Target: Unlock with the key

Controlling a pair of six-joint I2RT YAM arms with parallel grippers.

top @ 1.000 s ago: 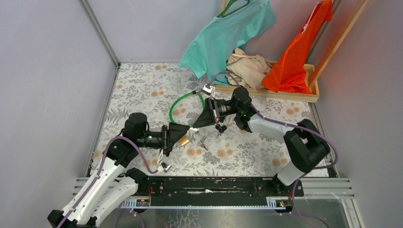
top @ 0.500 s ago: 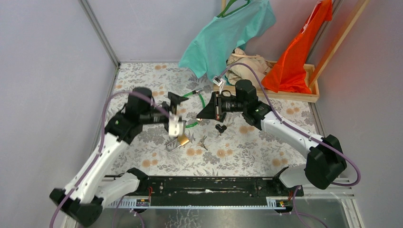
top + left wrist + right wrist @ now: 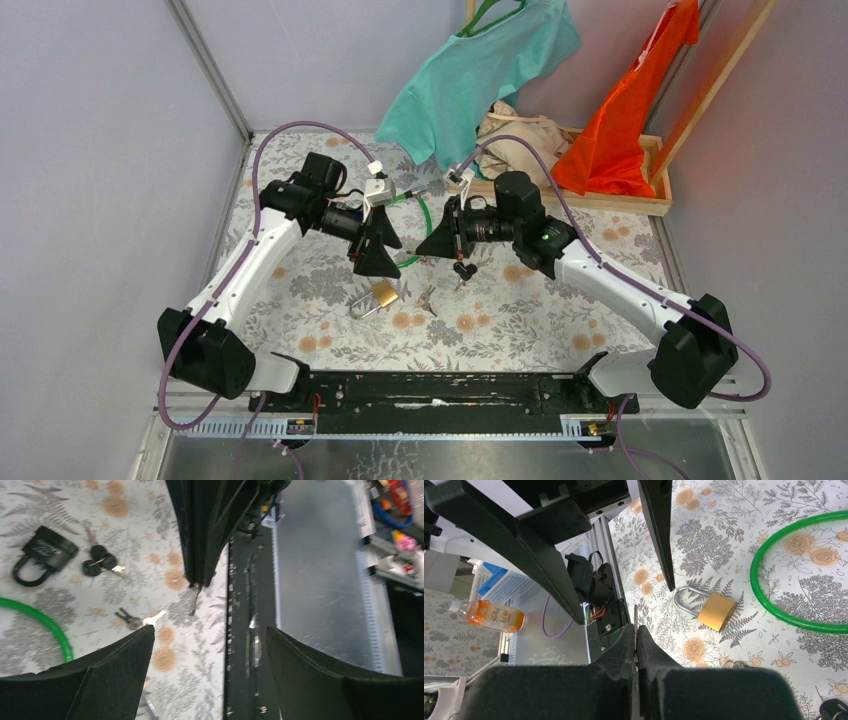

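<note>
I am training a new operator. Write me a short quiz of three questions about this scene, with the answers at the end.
1. Multiple choice: where is the brass padlock?
A. Lying on the table
B. Inside the wooden tray
C. Hanging from the green ring

2. True or false: the left gripper is open and holds nothing.

3. Fill in the missing word: the right gripper is shut on a ____.

Key
1. A
2. True
3. key; its thin blade sticks out from between the closed fingers.
</note>
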